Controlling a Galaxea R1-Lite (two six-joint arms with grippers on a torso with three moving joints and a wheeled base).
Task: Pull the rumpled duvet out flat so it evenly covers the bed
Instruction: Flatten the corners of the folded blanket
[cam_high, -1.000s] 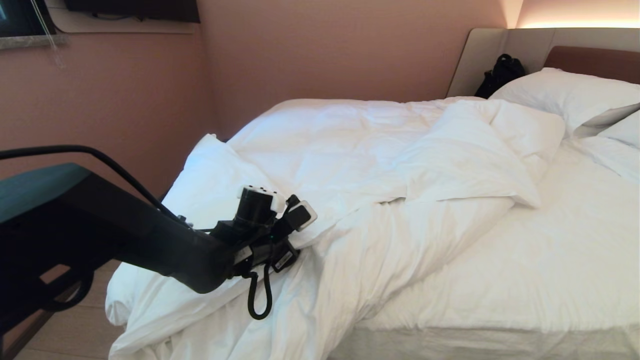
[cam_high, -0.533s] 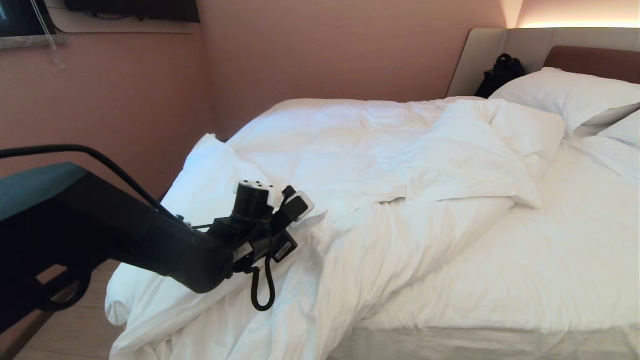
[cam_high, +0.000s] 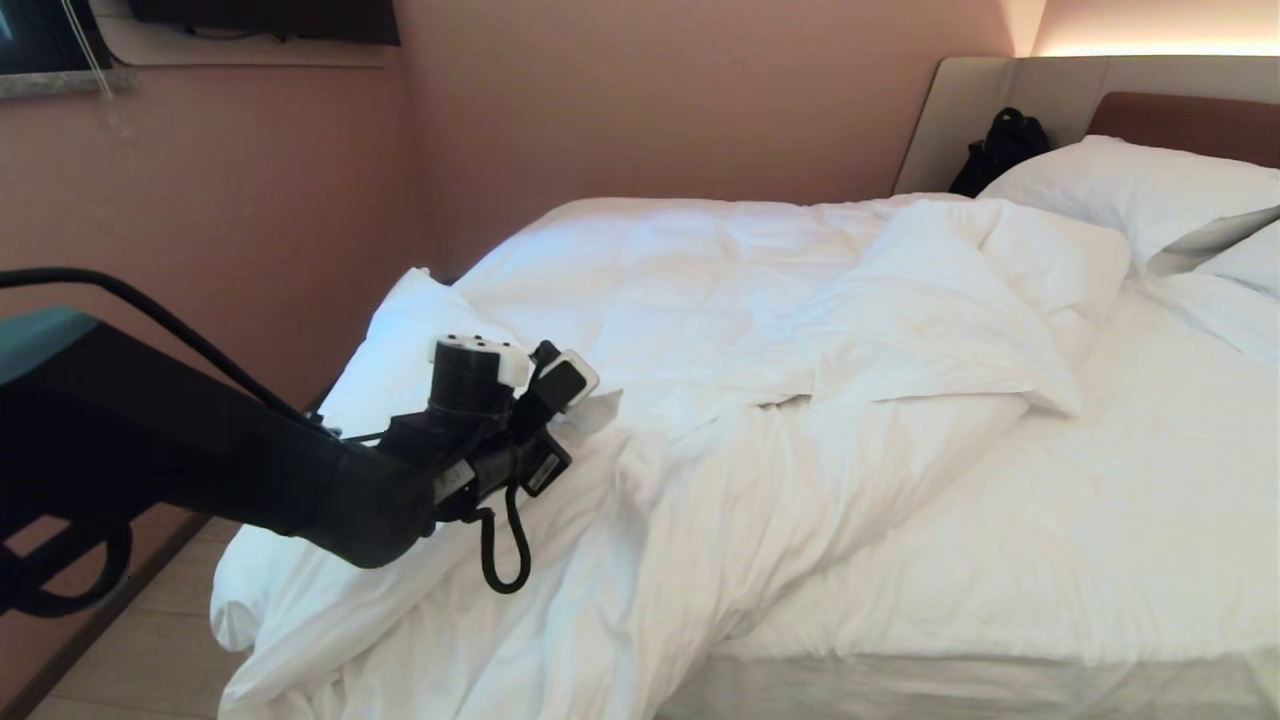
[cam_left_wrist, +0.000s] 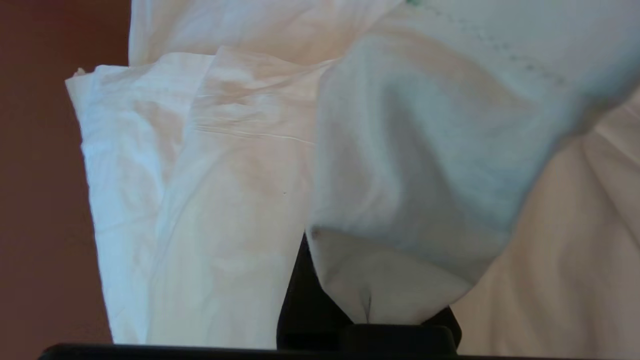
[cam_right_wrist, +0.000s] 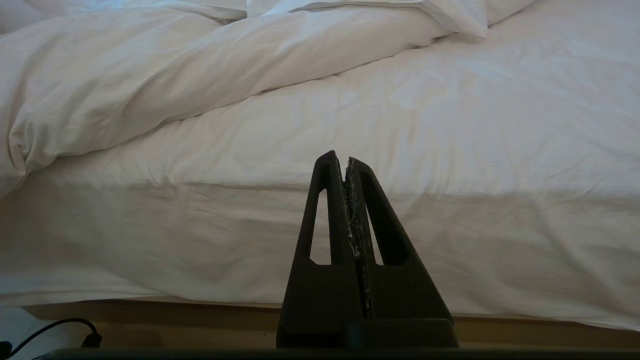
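Note:
The rumpled white duvet (cam_high: 700, 330) lies bunched over the far and left part of the bed (cam_high: 1100, 500), with one corner folded back toward the pillows and its near edge spilling over the bed's left end. My left gripper (cam_high: 597, 400) is at that left end, shut on a fold of the duvet. In the left wrist view the pinched fold (cam_left_wrist: 425, 150) bulges out of the left gripper (cam_left_wrist: 370, 315) and hides most of the fingers. My right gripper (cam_right_wrist: 346, 160) hangs shut and empty, low in front of the mattress side.
White pillows (cam_high: 1130, 190) lie at the brown headboard (cam_high: 1190, 125), with a black bag (cam_high: 1000, 150) beside them. A pink wall (cam_high: 250, 200) runs close along the bed's left end. The bare white sheet covers the near right part of the mattress. A black cable (cam_right_wrist: 60, 330) lies on the floor.
The left gripper has shut on the duvet fold and moved left and slightly up, drawing the cloth with it. The right arm has not moved.

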